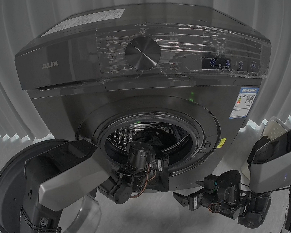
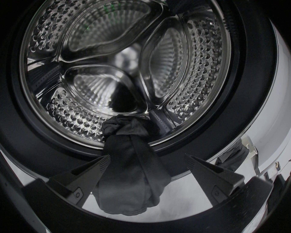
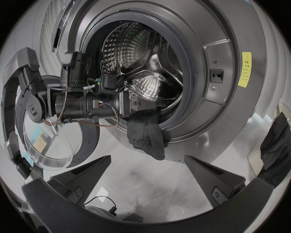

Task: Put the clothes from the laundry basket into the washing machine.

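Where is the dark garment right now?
In the left wrist view the dark garment hangs over the lower lip of the washing machine opening, part inside the drum, part dangling outside, right in front of the open left tool.

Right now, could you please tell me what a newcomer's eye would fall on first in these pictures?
The washing machine stands straight ahead, its round door swung open to the robot's left. A dark garment droops over the drum's lower rim, partly inside and mostly hanging outside, with the left gripper at the mouth, jaws spread wide either side of it.
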Controlling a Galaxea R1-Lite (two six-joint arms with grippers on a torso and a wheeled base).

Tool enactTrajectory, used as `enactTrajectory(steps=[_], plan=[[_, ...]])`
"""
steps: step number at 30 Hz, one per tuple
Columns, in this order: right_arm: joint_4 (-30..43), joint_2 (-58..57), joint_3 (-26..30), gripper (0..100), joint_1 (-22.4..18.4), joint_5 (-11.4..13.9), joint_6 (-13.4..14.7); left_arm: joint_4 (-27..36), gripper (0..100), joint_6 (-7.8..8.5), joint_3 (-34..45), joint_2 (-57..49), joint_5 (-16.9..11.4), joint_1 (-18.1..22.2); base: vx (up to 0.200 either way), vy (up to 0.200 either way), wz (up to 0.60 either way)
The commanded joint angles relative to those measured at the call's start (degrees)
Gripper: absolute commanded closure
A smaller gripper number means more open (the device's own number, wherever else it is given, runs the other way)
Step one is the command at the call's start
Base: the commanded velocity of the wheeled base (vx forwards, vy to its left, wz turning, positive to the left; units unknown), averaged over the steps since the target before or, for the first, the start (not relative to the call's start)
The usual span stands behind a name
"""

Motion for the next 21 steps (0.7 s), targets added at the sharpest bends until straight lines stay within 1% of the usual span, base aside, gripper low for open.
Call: enactTrajectory(steps=[1, 5, 11, 15, 16, 21], plan=[[-0.1, -0.6, 0.3, 0, -0.2, -0.1, 0.0, 1.1, 0, -0.04, 0.7, 0.7, 0.1, 0.1, 0.0, 0.0, 0.0], [-0.1, -0.6, 0.3, 0, 0.0, -0.1, 0.0, 1.8, 0, -0.04, 1.4, 0.9, 0.1, 0.1, 0.0, 0.0, 0.0], [-0.1, -0.6, 0.2, 0, 0.1, -0.1, 0.0, 2.4, 0, -0.12, -1.2, 3.8, 0.1, 0.8, 0.0, 0.0, 0.0], [-0.1, -0.7, 0.0, 0, -0.1, -0.1, 0.0, 3.5, 0, -0.3, -1.1, 3.8, 0.1, 1.0, 0.0, 0.0, 0.0], [-0.1, -0.7, -0.2, 0, 0.0, -0.1, 0.0, 3.5, 100, -0.3, -1.1, 3.9, 0.1, 1.1, 0.0, 0.0, 0.0], [-0.1, -0.7, -0.2, 0, 0.4, -0.2, 0.2, 3.2, 100, -0.3, -1.8, 4.3, 0.1, 1.2, 0.0, 0.0, 0.0]])
